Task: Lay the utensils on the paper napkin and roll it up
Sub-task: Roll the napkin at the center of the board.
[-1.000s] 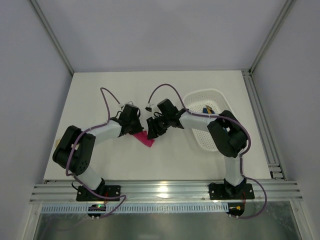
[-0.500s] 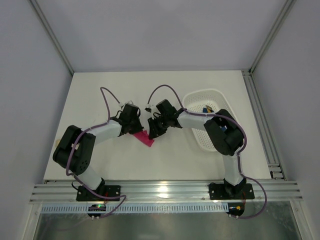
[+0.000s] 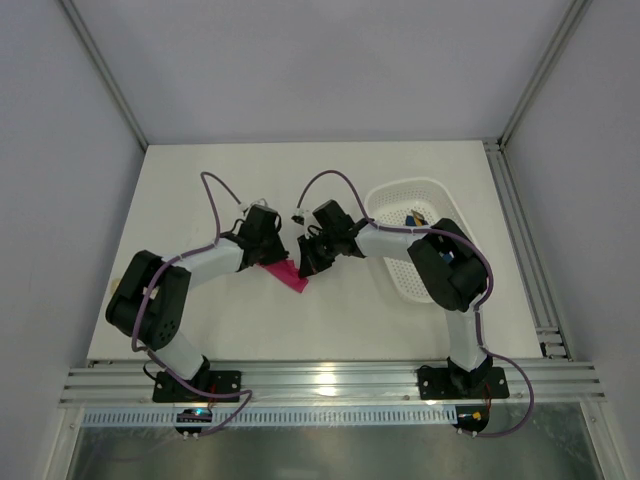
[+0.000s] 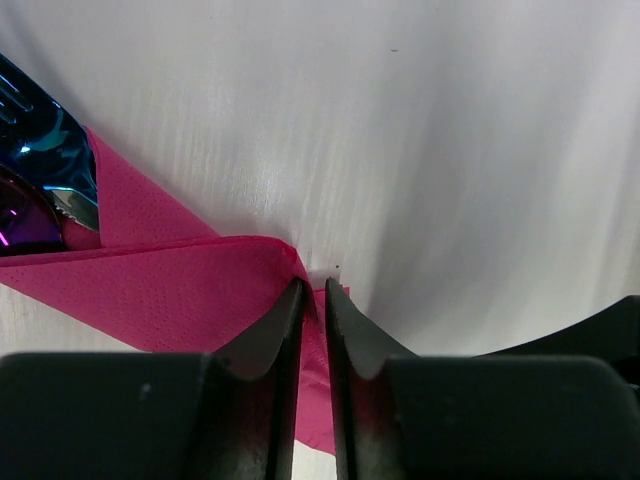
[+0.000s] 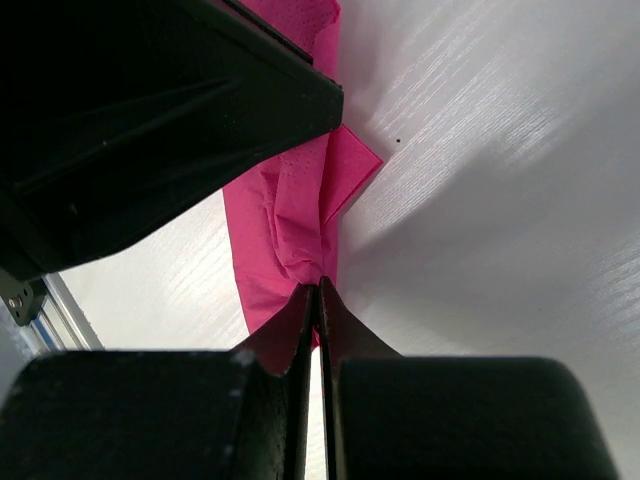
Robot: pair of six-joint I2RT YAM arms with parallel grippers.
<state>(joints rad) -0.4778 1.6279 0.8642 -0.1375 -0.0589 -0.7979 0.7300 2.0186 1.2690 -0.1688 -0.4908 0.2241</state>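
The paper napkin (image 3: 292, 279) lies folded on the white table between my two grippers. In the left wrist view, glossy purple-blue utensils (image 4: 40, 170) stick out of the napkin's (image 4: 170, 295) fold at the far left. My left gripper (image 4: 314, 292) sits low over the napkin's corner. Its jaws stand a narrow slit apart, with pink paper showing in the gap. My right gripper (image 5: 319, 290) is shut on a bunched edge of the napkin (image 5: 280, 220). From above, the left gripper (image 3: 270, 258) and the right gripper (image 3: 307, 265) nearly meet over the napkin.
A white perforated basket (image 3: 398, 192) stands at the right of the table with a few small items (image 3: 415, 217) inside. The left gripper's black body (image 5: 150, 120) fills the upper left of the right wrist view, very close to my right fingers.
The right gripper has closed onto the napkin's edge. The left gripper's jaws have parted slightly. Both arms have hardly shifted.
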